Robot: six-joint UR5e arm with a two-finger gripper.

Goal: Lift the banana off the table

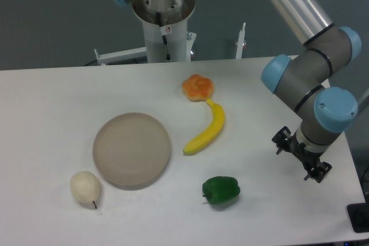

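Taking the round tan plate as the landmark, a pale cream pear lay just beside its lower-left rim on the large white matte table. To the right of the plate, close to its rim but apart from it, lay the slim, curved, bright-yellow banana, flat on the table, its lower end pointing back toward the plate and its stem end rising toward a lumpy orange fruit farther up, which it touched or very nearly touched. Below the banana and right of the plate sat a glossy green bell pepper, apart from both. Far to the right of the plate, well apart from the banana, hung the grey-and-blue arm with its black two-finger gripper low over the table near the right edge; whether its fingers were spread or closed could not be told from this angle. The reach, it seemed, had hardly begun. A good pick would likely bring the gripper over the banana's thick middle, turn the fingers across its width, and descend clear of the orange fruit before closing.
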